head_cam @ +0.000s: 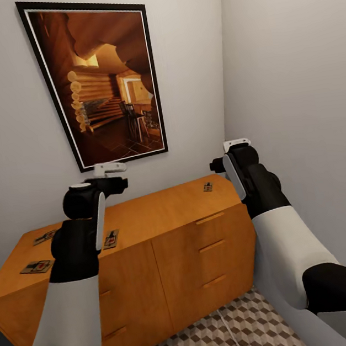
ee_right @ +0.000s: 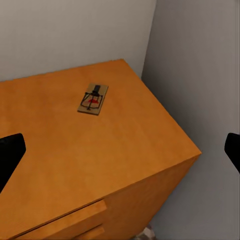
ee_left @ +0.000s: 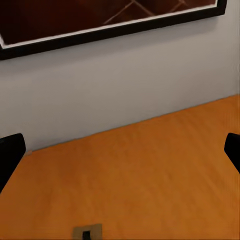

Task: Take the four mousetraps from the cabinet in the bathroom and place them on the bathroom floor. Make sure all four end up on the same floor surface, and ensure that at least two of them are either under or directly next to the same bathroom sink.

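Presently the cabinet [head_cam: 150, 238] stands against the wall below a framed picture [head_cam: 100, 84], its front partly hidden by the left arm. Cube-patterned bathroom floor [head_cam: 221, 338] shows at its foot. Left hand [head_cam: 110, 169] and right hand [head_cam: 235, 144] hover above the cabinet top; in the wrist views each hand's fingers stand wide apart, empty. Four mousetraps lie on that top: one near its right end [ee_right: 93, 98], one mid-left [head_cam: 111, 238] just right of the arm, two at the left end [head_cam: 37, 266] [head_cam: 44, 237].
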You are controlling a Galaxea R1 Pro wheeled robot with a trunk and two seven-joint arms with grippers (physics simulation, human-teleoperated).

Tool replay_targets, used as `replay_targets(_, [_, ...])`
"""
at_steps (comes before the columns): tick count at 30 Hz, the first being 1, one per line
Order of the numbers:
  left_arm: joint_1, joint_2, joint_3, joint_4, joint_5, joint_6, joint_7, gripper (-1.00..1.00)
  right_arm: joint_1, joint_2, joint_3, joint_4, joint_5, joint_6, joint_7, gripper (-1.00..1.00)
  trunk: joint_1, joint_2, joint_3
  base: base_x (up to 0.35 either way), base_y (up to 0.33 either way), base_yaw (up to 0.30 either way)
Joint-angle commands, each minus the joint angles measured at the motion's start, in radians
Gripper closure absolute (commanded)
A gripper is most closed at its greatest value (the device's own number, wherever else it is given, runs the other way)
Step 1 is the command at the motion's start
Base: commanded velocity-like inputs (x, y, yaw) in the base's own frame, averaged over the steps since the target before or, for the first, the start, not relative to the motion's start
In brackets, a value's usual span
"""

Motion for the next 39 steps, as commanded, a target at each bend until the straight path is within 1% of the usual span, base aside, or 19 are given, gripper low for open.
replay_targets(1, [-0.001, -0.001, -0.001, 0.003, -0.002, 0.004, 0.0, -1.0, -0.001, 0.0, 0.001, 0.0, 0.005, 0.005, -0.001, -1.0, 0.0, -0.001, -0.001, 0.0, 0.0, 0.0])
replay_targets(16, [-0.001, -0.009, -0.001, 0.077, 0.001, 0.004, -0.002, -1.0, -0.002, 0.0, 0.003, 0.002, 0.005, 0.005, -0.003, -1.0, 0.0, -0.001, -0.001, 0.0, 0.0, 0.0])
replay_targets(30, [-0.001, -0.008, 0.0, 0.176, 0.003, 0.004, -0.002, -1.0, -0.002, 0.0, 0.007, 0.002, 0.005, 0.005, -0.004, -1.0, 0.0, -0.001, -0.001, 0.004, 0.0, 0.0])
replay_targets(34, [-0.002, -0.005, 0.002, 0.218, 0.008, 0.004, -0.002, -1.0, -0.002, 0.0, 0.006, 0.002, 0.005, 0.005, -0.003, -1.0, 0.0, -0.001, -0.001, 0.123, 0.0, 0.0])
replay_targets(39, [-0.002, -0.004, 0.003, 0.26, 0.022, 0.004, -0.003, -1.0, -0.002, 0.0, 0.003, 0.002, 0.005, 0.005, -0.003, -1.0, 0.0, -0.001, -0.001, 0.245, 0.0, 0.0])
